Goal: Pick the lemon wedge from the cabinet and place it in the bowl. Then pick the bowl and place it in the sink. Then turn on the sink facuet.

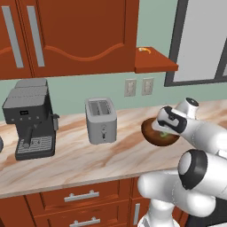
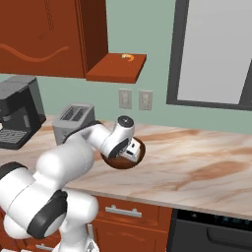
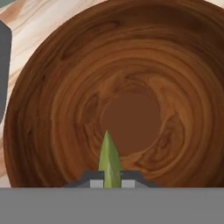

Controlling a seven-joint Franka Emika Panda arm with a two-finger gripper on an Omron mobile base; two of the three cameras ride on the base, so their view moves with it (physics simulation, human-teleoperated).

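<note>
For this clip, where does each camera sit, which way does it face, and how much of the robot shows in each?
Left base view: behind the arm to its left, facing forward and down at the counter, toaster and coffee machine; the white arm rises at lower right.
Right base view: behind to its right, facing the same counter; the arm rises at lower left.
Hand view: on the hand, looking down into the bowl; the pincer grips the lemon wedge.
Both base views share the bowl, toaster and cabinet.

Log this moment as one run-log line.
stage: placing | gripper: shut on lemon wedge | position: over bowl | wedge: not yet released
</note>
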